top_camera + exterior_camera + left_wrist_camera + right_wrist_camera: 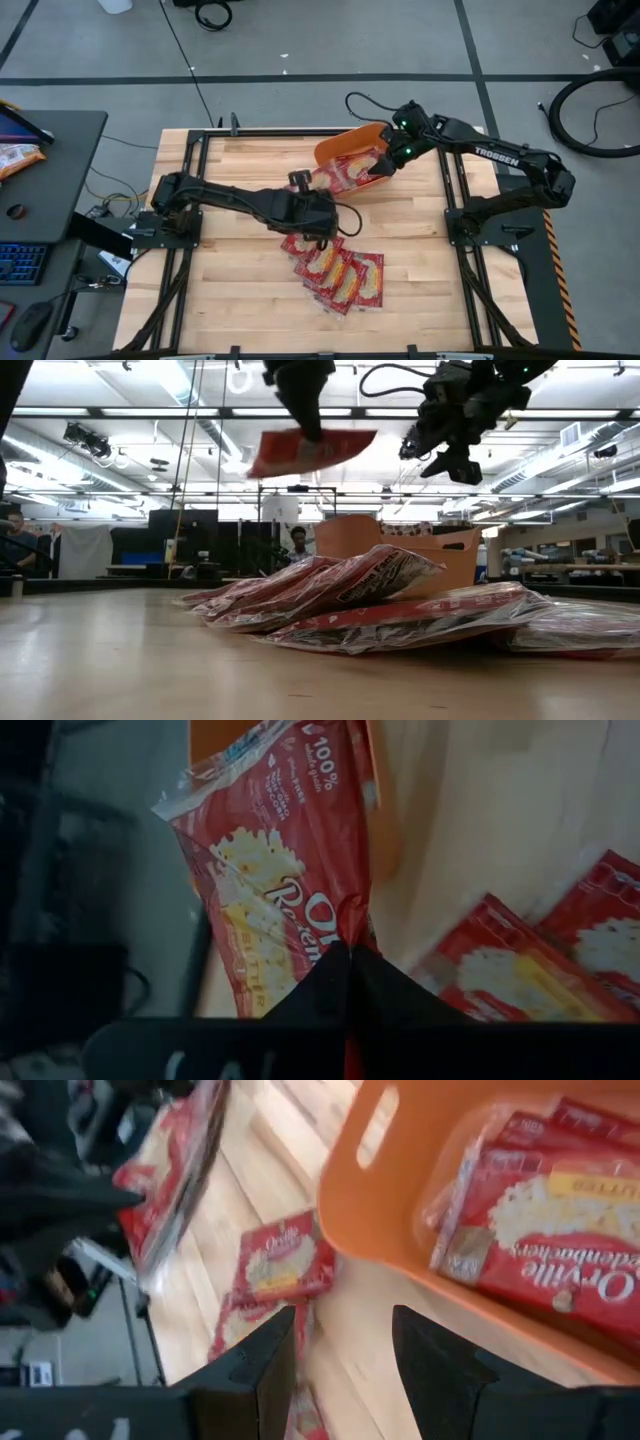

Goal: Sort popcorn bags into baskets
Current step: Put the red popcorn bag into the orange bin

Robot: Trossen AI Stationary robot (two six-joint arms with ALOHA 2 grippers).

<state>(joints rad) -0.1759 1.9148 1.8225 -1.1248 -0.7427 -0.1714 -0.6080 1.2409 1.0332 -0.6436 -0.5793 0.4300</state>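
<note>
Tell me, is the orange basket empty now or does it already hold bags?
Not empty. The right wrist view shows popcorn bags lying inside the orange basket.

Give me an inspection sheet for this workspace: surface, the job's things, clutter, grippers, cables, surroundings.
Surface: wooden table on a black frame.
Job's things: orange basket at the far edge, popcorn bags inside; overlapping pile of bags near the front; one bag lifted in the air.
Clutter: nothing seen on the table.
Grippers: left gripper shut on the lifted bag; right gripper open, empty, above the basket.
Cables: black cables on the floor; one looped on the right arm.
Surroundings: side desk with keyboard; a person beyond the table.
</note>
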